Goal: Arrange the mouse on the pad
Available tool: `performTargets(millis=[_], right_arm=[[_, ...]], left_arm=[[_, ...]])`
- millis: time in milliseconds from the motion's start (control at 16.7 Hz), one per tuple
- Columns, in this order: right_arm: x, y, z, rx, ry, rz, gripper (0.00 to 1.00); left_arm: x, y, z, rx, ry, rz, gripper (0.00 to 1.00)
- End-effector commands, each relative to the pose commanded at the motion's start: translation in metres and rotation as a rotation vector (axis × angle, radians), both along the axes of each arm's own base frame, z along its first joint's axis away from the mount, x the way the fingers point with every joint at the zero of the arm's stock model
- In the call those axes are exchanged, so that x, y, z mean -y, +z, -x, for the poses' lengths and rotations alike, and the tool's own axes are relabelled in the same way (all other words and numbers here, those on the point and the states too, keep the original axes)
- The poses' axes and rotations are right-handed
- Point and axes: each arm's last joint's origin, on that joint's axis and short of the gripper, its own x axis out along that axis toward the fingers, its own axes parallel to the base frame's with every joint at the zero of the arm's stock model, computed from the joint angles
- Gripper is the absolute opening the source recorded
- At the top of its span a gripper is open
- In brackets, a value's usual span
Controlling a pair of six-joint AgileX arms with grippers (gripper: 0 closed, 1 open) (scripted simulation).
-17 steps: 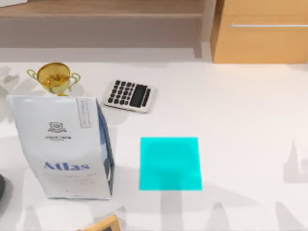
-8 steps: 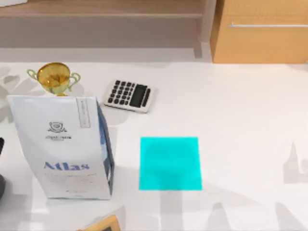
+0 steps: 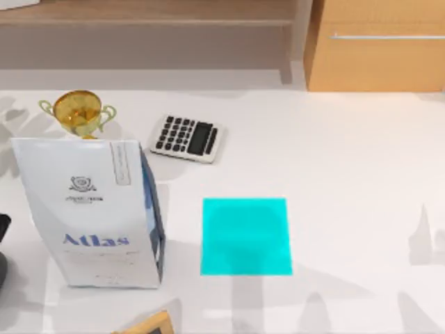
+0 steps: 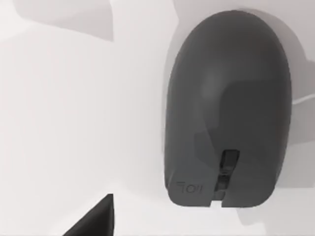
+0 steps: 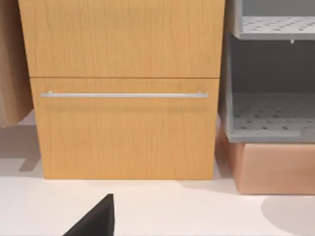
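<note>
At the table's left edge, the mouse (image 4: 227, 108) is viewed from above by the left gripper; its finger state cannot be told.
The pad (image 3: 245, 236) lies bare mid-table, right of the Atlas bag (image 3: 90, 212), so a grasp is judged to come first.

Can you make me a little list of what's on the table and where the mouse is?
mouse: dark grey mouse, lying on the white table, seen from the left wrist camera
pad: bright cyan pad, mid-table, nothing on it
calculator: white calculator, behind the pad
bag: white Atlas bag, standing left of the pad
trophy: gold trophy, behind the bag
task: mouse not yet on pad
</note>
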Motion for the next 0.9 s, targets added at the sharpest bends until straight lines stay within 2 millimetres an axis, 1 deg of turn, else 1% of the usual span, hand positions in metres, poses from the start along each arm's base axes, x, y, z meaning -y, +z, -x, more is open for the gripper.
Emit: performTargets(millis=[120,240,360,660,780,900], right_arm=[[0.000,0.000,0.000,0.000,0.000,0.000,1.00],[0.000,0.000,0.000,0.000,0.000,0.000,1.00],[0.000,0.000,0.000,0.000,0.000,0.000,1.00],[0.000,0.000,0.000,0.000,0.000,0.000,1.00],[0.000,0.000,0.000,0.000,0.000,0.000,1.00],[0.000,0.000,0.000,0.000,0.000,0.000,1.00]], left_arm=[[0.001,-0.001,0.000,0.002,-0.001,-0.001,1.00],[0.000,-0.010,-0.001,-0.002,0.000,0.000,1.00],[-0.001,-0.028,-0.003,-0.001,0.001,0.000,1.00],[-0.001,-0.084,-0.003,0.008,0.001,-0.002,1.00],[0.000,-0.097,0.000,0.002,0.000,-0.001,1.00],[0.000,-0.100,0.001,0.000,0.000,0.000,1.00]])
